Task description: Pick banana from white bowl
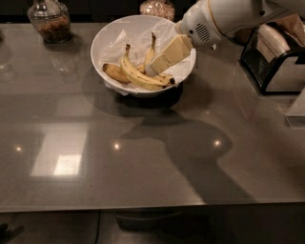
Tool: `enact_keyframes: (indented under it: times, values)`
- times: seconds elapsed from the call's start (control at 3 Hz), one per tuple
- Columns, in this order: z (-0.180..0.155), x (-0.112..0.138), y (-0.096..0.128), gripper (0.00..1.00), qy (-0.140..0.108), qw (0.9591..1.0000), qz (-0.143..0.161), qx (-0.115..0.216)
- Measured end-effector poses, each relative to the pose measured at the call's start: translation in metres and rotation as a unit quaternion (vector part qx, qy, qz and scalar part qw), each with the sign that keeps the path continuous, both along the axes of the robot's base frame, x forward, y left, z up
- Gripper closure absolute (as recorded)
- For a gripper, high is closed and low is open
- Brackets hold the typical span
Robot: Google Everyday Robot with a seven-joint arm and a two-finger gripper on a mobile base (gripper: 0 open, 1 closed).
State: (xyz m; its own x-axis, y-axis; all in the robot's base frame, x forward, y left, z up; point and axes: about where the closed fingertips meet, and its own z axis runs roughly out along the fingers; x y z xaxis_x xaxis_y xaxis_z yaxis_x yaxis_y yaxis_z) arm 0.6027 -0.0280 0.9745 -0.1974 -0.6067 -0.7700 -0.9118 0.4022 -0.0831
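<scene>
The white bowl (106,36) stands at the back middle of the grey table, lined with crumpled white paper. In it lie three bananas. The banana (137,76), long, curved and yellow with a dark tip, lies along the front of the bowl. A short brownish banana (114,72) lies to its left and a straighter yellow one (150,50) stands behind it. My gripper (153,69) reaches in from the upper right over the bowl, its cream fingers (170,53) pointing down-left with the tip just above the middle of the banana.
A glass jar (48,20) with brown contents stands at the back left. Another jar (156,8) is behind the bowl. A black and silver appliance (275,59) sits at the right edge. The table's front edge runs along the bottom.
</scene>
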Motion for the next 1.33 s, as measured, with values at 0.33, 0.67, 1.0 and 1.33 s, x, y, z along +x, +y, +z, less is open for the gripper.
enact_keyframes:
  times: [0.33, 0.67, 1.0, 1.33]
  values:
    - [-0.009, 0.012, 0.027, 0.19, 0.018, 0.999, 0.014, 0.039]
    - [-0.021, 0.02, 0.047, 0.42, 0.039, 0.9975, 0.027, 0.052]
    - [-0.034, 0.029, 0.057, 0.4, 0.059, 0.9963, 0.033, 0.052]
    - [-0.051, 0.035, 0.065, 0.37, 0.08, 0.9951, 0.036, 0.046]
